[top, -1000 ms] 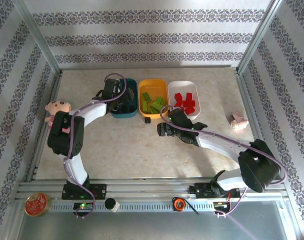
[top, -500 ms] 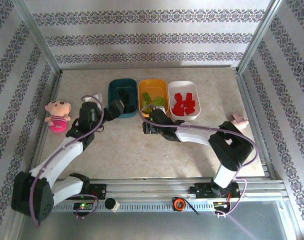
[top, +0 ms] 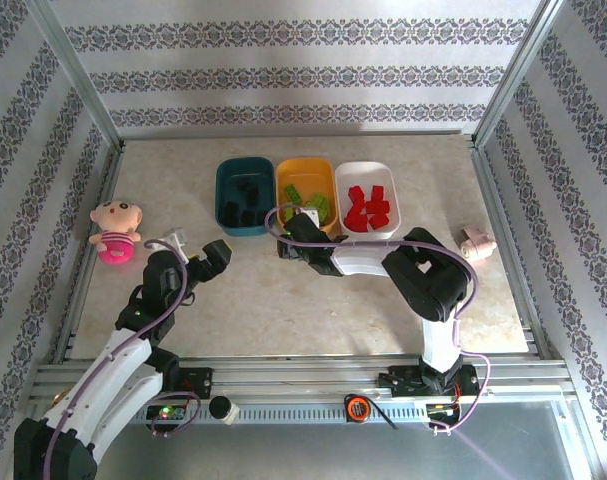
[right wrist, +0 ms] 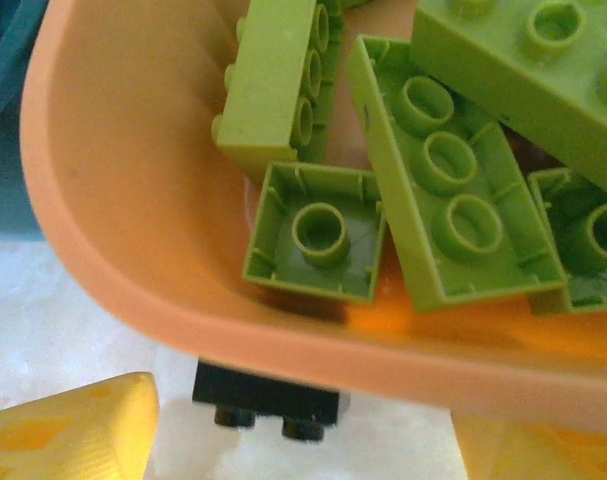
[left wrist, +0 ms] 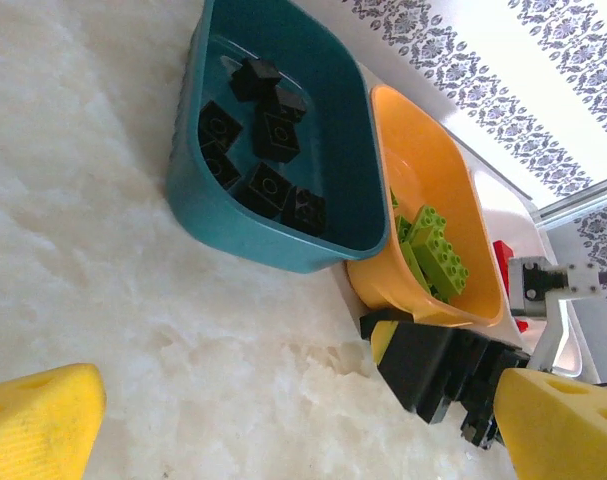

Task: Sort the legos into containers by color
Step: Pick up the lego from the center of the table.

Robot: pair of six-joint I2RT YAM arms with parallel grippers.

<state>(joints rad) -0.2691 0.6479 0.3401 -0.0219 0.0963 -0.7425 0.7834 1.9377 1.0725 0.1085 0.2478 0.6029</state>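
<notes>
Three containers stand in a row at the back: a teal tub [top: 223, 190] with black legos [left wrist: 263, 140], an orange tub [top: 306, 163] with lime green legos [right wrist: 443, 200], and a white tub [top: 368, 166] with red legos [top: 368, 208]. One black lego [right wrist: 268, 405] lies on the table against the orange tub's near wall [right wrist: 133, 270]. My right gripper [right wrist: 293, 440] is open, a yellow finger on each side of that brick, neither touching it. My left gripper [top: 218, 252] hangs open and holds nothing, on the near side of the teal tub [left wrist: 243, 230].
A pink plush doll [top: 115, 230] lies at the left edge of the table. A small pink object [top: 476, 243] sits at the right edge. My right gripper's black body [left wrist: 433, 370] shows in the left wrist view beside the orange tub [left wrist: 423, 170].
My left arm drew back from the teal tub toward the near left. My right gripper slid left to the orange tub's near wall and its fingers narrowed around the black lego.
</notes>
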